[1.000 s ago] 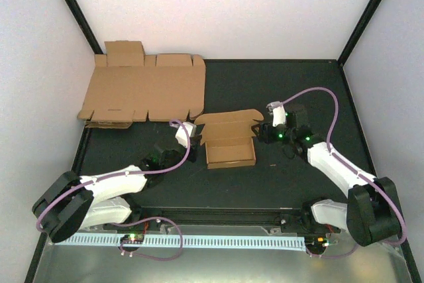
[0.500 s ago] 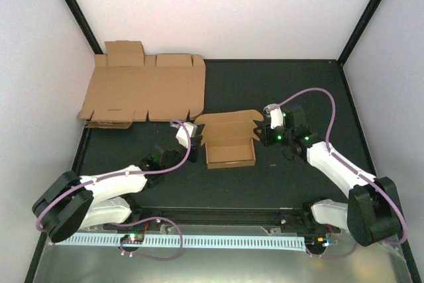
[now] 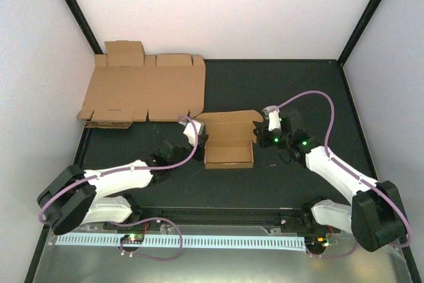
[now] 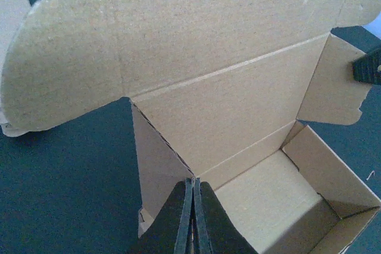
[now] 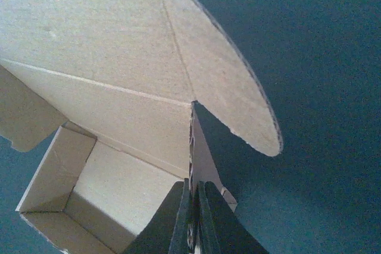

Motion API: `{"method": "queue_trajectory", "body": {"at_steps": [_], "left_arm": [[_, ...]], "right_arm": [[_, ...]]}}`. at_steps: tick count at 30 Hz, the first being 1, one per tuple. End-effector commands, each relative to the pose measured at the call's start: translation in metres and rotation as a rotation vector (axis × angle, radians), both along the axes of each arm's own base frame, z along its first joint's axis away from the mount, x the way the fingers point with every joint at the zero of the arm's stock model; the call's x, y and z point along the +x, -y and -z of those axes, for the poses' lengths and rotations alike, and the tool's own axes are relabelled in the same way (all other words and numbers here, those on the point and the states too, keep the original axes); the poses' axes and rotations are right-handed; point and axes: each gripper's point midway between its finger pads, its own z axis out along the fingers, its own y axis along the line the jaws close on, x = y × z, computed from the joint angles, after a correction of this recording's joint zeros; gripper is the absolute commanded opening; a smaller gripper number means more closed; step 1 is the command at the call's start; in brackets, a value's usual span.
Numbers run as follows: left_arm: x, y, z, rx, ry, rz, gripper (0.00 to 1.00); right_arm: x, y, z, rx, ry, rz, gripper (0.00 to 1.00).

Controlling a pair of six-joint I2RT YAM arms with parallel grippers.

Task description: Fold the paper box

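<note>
The paper box [image 3: 228,142] is a half-folded brown cardboard tray on the dark table, its lid flap standing open at the back. At the box's left side, my left gripper [image 3: 199,138] is shut on the lid's left side flap [image 4: 158,165]. The left wrist view shows the fingertips [image 4: 193,184] pinching that flap's edge, with the open lid [image 4: 178,34] above. On the opposite side, my right gripper [image 3: 260,138] is closing on the lid's right side flap [image 5: 205,153]. Cardboard shows between its fingers [image 5: 194,191], and the rounded lid ear [image 5: 238,99] is beyond.
A larger flat cardboard sheet [image 3: 142,91] lies at the back left corner against the wall. White enclosure walls with black posts surround the dark table [image 3: 285,91]. A slotted white rail [image 3: 199,240] runs along the near edge by the arm bases.
The right gripper moved in to the lid's right side flap and closed on it. The left arm pushed slightly forward and right, still shut on the lid's left side flap. The box shifted a little.
</note>
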Motion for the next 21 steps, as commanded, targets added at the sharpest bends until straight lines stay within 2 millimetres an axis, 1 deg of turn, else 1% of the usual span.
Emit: {"method": "queue_trajectory", "body": {"at_steps": [1, 4, 10, 13, 16, 17, 21], "left_arm": [[0.0, 0.011, -0.006, -0.006, -0.003, 0.008, 0.02], [0.0, 0.013, -0.004, -0.008, -0.005, 0.007, 0.02], [-0.006, 0.016, -0.001, -0.028, 0.008, 0.006, 0.01], [-0.009, 0.017, 0.005, -0.026, 0.008, 0.002, 0.02], [-0.012, 0.018, 0.006, -0.037, 0.014, 0.003, 0.02], [-0.012, 0.018, 0.015, -0.018, -0.003, 0.004, 0.02], [-0.013, 0.021, 0.023, -0.009, -0.019, 0.009, 0.02]], "right_arm": [[0.002, -0.005, -0.012, 0.043, 0.063, 0.037, 0.06], [0.0, -0.004, -0.011, 0.054, 0.09, 0.064, 0.04], [-0.008, -0.005, -0.01, 0.067, 0.159, 0.102, 0.03], [-0.012, -0.004, -0.005, 0.066, 0.179, 0.117, 0.03], [-0.015, -0.002, -0.001, 0.067, 0.194, 0.128, 0.03], [-0.016, -0.002, 0.001, 0.067, 0.195, 0.132, 0.03], [-0.016, 0.001, 0.007, 0.058, 0.198, 0.143, 0.03]]}}
